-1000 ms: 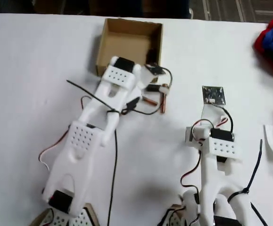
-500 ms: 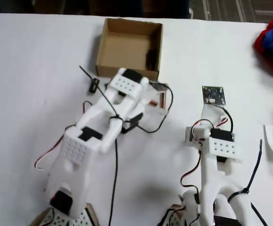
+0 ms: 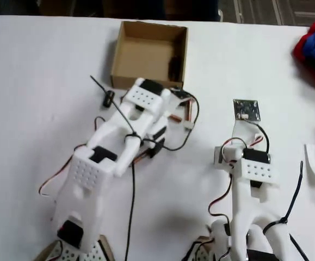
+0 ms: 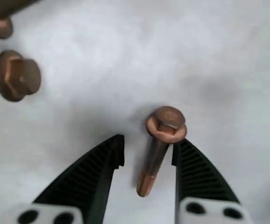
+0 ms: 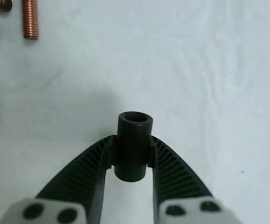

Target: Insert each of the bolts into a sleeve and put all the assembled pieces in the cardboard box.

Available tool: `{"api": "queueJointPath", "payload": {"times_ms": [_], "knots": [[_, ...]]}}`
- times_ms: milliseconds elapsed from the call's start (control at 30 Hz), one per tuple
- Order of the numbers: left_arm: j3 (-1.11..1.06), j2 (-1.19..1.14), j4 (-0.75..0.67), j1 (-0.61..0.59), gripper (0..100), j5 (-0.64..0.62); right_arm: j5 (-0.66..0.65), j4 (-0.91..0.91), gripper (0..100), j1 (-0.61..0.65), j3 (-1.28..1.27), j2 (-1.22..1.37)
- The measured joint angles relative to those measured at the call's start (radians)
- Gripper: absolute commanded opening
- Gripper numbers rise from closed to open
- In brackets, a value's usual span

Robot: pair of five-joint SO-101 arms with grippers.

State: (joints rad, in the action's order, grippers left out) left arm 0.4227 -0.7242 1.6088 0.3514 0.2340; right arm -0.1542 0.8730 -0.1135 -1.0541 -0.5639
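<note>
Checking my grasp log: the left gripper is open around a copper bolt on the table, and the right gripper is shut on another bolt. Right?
Not quite. The right gripper is shut on a black sleeve, not a bolt, as the right wrist view shows. The left gripper is indeed open around a copper bolt on the table.

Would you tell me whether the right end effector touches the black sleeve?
Touching. The right wrist view shows the end effector closed on the sleeve, both inner faces against its sides.
</note>
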Motion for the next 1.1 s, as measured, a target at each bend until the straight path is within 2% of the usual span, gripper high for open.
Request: {"api": "queueJointPath", "payload": {"times_ms": [67,233,467,533,633,833,1100], "knots": [[-0.002,0.000,0.000,0.000,18,-0.011,0.000,0.000,2.1,0.000,0.000,0.000],[-0.002,-0.008,0.000,0.002,10,-0.012,0.000,0.000,2.1,0.000,0.000,0.000],[-0.002,-0.021,-0.020,0.023,16,-0.012,0.000,0.000,2.1,0.000,0.000,0.000],[0.000,-0.025,-0.020,0.028,14,-0.011,0.000,0.000,2.1,0.000,0.000,0.000],[0.000,-0.025,-0.021,0.029,1,-0.011,0.000,0.000,2.1,0.000,0.000,0.000],[0.035,-0.006,0.003,0.031,3,-0.011,0.000,-0.069,2.1,0.000,-0.048,-0.002],[0.089,0.273,0.080,-0.018,3,-0.054,0.000,-0.120,2.1,0.000,-0.078,-0.009]]}}
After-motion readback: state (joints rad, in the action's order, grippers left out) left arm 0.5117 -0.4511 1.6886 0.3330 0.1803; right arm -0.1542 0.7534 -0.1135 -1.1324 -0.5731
